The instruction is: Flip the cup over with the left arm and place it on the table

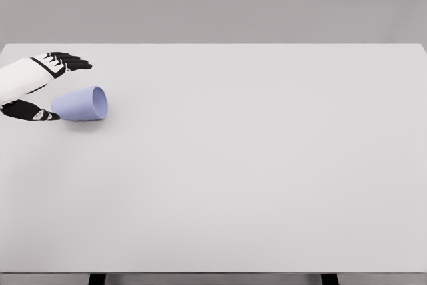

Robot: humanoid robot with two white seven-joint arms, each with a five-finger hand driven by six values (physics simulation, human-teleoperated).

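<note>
Pale lavender cup (81, 103) lying on its side near the white table's (253, 165) left edge, rim facing right. Left hand (37, 85) open around its base, fingers spread, grasping nothing.

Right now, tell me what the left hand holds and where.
Nothing yet: the left hand is open around the base end of the lying lavender cup, not closed on it.

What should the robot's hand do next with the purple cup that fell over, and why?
Probably close the left hand around the cup. The cup lies on its side on the table, mouth pointing right, and the hand's fingers are spread open at its closed end, not gripping yet.
</note>
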